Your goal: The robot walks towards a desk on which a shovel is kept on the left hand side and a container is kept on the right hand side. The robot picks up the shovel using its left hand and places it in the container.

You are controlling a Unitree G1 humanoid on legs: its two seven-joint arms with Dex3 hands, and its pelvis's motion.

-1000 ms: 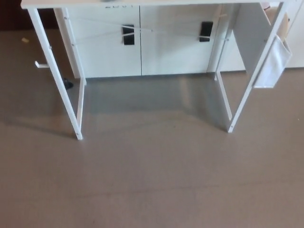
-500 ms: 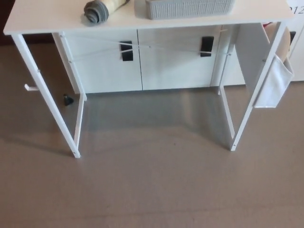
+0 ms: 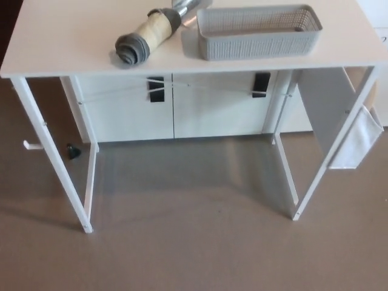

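Basket [image 3: 259, 31] first: you see a grey rectangular container of woven-look plastic, its walls pierced near the rim, standing on the right half of the white worktop [image 3: 66, 42]. What you can see of its inside is bare; the near wall hides the bottom.

Just to its left lies the shovel [image 3: 153, 33], on its side and angled across the worktop. Your eye catches a round, pale tan handle with a dark grey cap at the near end and a grey collar further up, then a shiny metal blade that runs off the top edge of the picture. The blade end sits close to the basket's far left corner; you cannot tell whether they touch.

You have a smooth, flat worktop on thin white metal legs, with a white fabric pocket [image 3: 359, 140] hanging at its right side. Behind it stands a white cabinet [image 3: 176, 109] with two black handles. Brown, matte floor [image 3: 194, 242] spreads below, and a small black object [image 3: 73, 151] lies on it by the left legs.

Neither hand is in your view, so you cannot tell how their fingers are set.
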